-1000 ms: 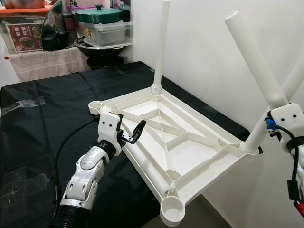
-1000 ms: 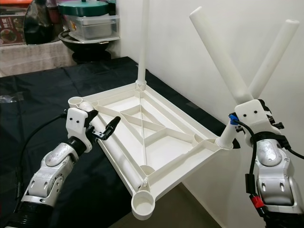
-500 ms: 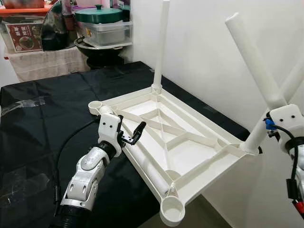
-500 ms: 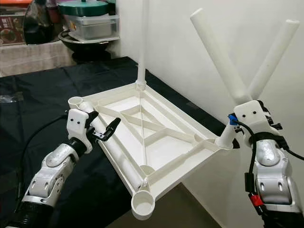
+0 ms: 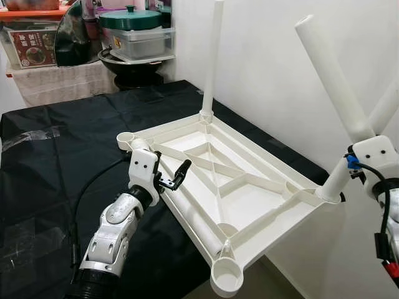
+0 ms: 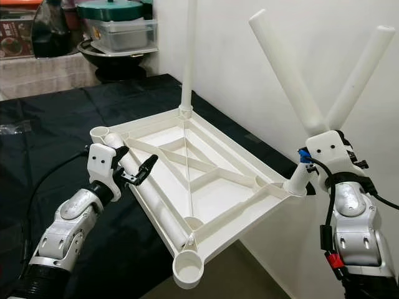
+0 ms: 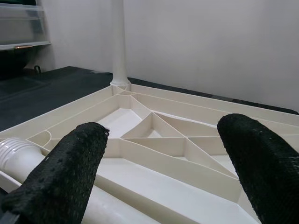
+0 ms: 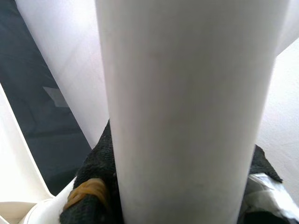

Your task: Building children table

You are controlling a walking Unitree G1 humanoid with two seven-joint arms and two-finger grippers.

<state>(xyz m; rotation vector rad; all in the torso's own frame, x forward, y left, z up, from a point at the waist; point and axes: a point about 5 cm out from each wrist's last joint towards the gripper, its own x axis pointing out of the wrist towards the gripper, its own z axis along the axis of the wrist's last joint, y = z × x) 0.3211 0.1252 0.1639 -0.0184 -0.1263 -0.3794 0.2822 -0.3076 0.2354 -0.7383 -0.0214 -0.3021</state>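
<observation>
Here, the left gripper [image 5: 173,175] holds its textured black jaws apart over a loose smooth round leg [image 6: 144,197] lying along the ribbed white plastic tabletop [image 5: 240,187], upside down at frame centre. At right, the right gripper [image 6: 324,156] has its jaws closed on a tilted white leg [image 6: 288,74]. The tabletop overhangs the black-covered counter [image 5: 56,162].

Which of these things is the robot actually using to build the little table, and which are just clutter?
In use:
- upturned white tabletop
- fitted leg
- leg in the right gripper
- loose leg by the left gripper

Clutter:
- green-lidded pot
- black cloth
</observation>
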